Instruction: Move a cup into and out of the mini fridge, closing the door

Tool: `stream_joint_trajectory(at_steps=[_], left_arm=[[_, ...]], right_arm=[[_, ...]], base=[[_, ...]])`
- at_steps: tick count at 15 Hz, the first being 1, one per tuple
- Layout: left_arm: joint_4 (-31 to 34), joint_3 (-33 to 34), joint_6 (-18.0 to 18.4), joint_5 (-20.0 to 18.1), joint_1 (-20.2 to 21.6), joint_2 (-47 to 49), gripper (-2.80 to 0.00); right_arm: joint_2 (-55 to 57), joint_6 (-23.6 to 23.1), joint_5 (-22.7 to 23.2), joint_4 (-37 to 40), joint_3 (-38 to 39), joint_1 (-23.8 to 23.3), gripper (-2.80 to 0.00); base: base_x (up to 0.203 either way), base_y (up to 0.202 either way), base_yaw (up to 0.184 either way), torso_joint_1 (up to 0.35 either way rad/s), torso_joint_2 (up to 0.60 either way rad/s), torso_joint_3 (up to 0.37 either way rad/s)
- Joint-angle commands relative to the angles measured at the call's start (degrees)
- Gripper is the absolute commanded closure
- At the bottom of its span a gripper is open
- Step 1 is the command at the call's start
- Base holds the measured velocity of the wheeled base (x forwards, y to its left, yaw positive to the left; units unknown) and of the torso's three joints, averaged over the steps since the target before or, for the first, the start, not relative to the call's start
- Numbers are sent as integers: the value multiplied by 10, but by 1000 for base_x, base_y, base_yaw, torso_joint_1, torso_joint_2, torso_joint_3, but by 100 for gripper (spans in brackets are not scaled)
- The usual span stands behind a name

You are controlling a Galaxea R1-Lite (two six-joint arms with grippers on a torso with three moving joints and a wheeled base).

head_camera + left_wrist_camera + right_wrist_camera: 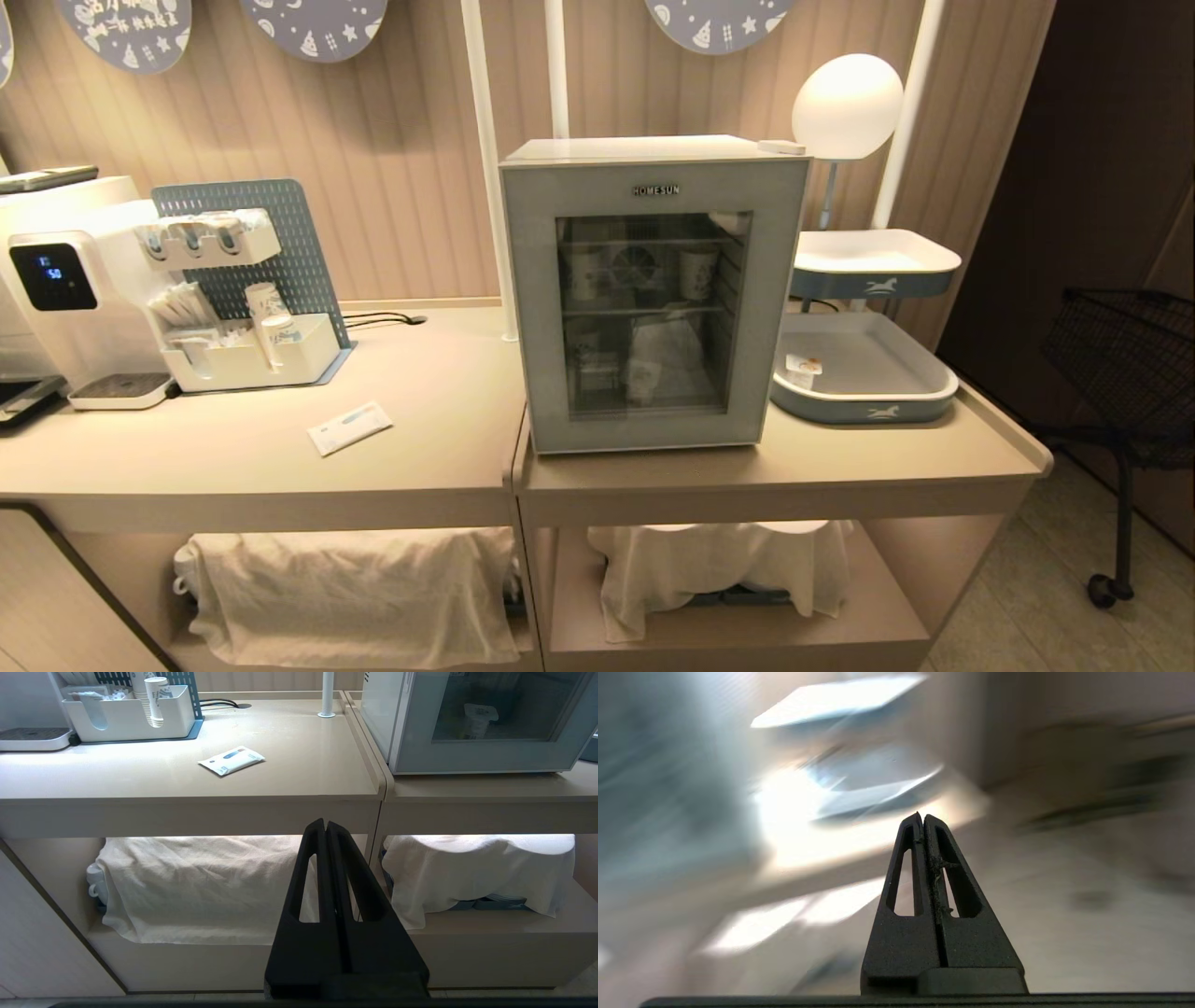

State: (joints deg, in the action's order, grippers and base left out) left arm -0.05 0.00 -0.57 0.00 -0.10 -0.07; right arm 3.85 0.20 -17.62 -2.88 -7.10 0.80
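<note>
Left of the mini fridge (653,294) and down below the counter edge, the left gripper (326,822) hung pinched tight on nothing. The door (644,308) was closed, and the cup (801,370) sat in the low grey tray (920,397) just right of the fridge. Further right, the right gripper (923,815) was pinched tight on nothing too, so the job looked finished and both arms only needed to rest.

1 fridge (653,299), 2 trays (873,271), several cups (801,371).
</note>
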Motion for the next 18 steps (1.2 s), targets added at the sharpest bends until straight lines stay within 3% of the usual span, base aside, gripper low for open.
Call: stream_joint_trajectory(at_steps=[1, 5, 18], left_arm=[[0, 0, 0, 0, 0, 1, 0], [0, 0, 0, 0, 0, 1, 0], [0, -1, 6, -1, 0, 0, 0]], right_arm=[[-33, 11, 143, 8, 59, -3, 0], [-37, 9, 173, 95, 46, -4, 0], [-38, 8, 173, 89, 48, -4, 0]], base=[[0, 0, 0, 0, 0, 0], [0, 0, 0, 0, 0, 0], [0, 0, 0, 0, 0, 0]])
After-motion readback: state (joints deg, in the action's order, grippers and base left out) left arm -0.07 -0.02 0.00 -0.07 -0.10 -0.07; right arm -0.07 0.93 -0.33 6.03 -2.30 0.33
